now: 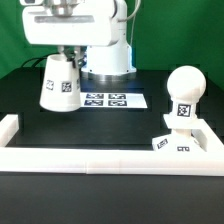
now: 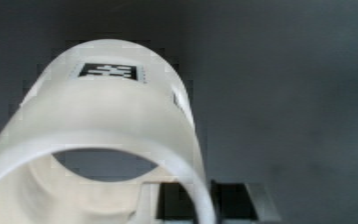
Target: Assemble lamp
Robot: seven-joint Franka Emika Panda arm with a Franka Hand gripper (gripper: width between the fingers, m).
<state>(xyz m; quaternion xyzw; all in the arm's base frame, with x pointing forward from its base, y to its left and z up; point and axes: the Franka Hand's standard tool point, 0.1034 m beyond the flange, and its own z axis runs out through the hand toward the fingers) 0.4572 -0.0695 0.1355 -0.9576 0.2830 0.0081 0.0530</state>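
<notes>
The white cone shade (image 1: 58, 82) stands at the exterior view's left, slightly tilted, with a tag on its side. I cannot tell whether it touches the table. My gripper (image 1: 62, 54) holds its top rim. In the wrist view the shade (image 2: 114, 110) fills the picture's left half and its thin wall runs between the two dark fingers (image 2: 176, 203); the gripper (image 2: 206, 202) is shut on that wall. The round bulb (image 1: 184, 92) stands upright on the flat square base (image 1: 172, 144) at the exterior view's right, by the rail corner.
The marker board (image 1: 105, 100) lies flat on the black table behind the middle. The white raised border rail (image 1: 100, 158) runs along the front and turns back at both ends. The arm's white base (image 1: 105, 45) stands behind the board.
</notes>
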